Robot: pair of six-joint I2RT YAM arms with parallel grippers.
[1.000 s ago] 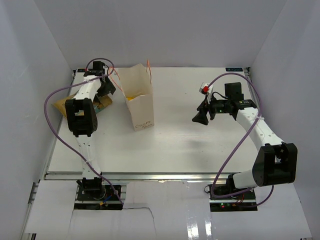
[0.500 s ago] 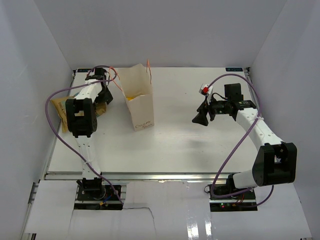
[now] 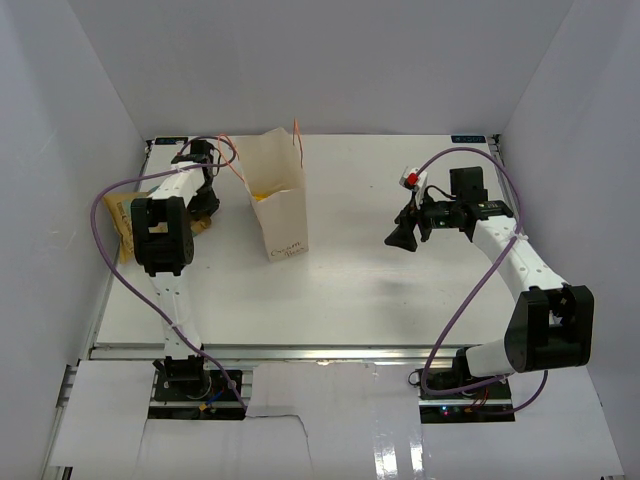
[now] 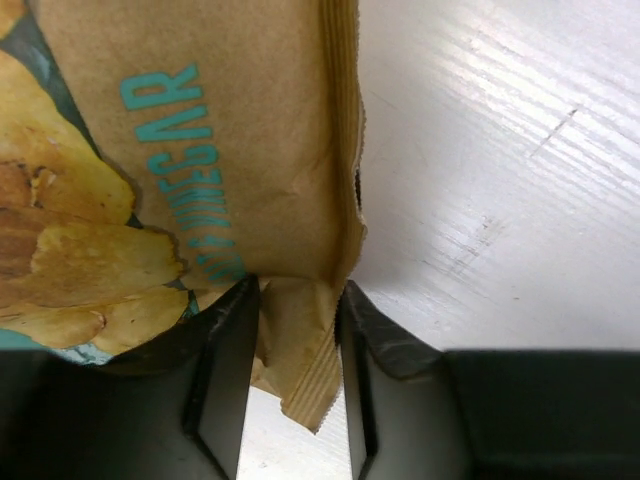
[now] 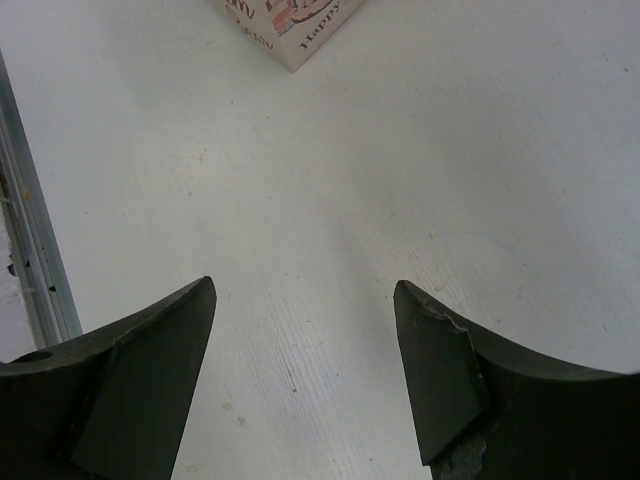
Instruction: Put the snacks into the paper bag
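Note:
An orange-yellow chip bag [image 3: 122,214], one of the snacks, lies flat at the table's far left. In the left wrist view its brown paper-like corner [image 4: 290,330] sits crumpled between my fingers. My left gripper [image 3: 203,205] [image 4: 298,300] is still closing on that corner. The cream paper bag [image 3: 279,205] stands upright and open just right of the left arm, with something yellow [image 3: 262,188] inside. My right gripper [image 3: 401,238] [image 5: 305,290] hovers open and empty over bare table, right of the bag, whose lettered base [image 5: 290,25] shows at the top of its view.
A small white and red thing [image 3: 408,178] sits on the right arm's wrist, not on the table. The enclosure's white walls close in the back and both sides. A metal rail [image 5: 30,250] runs along the table edge.
My left gripper moved down onto the chip bag's near corner and its jaws are closing from wide open onto it. The right arm has not moved.

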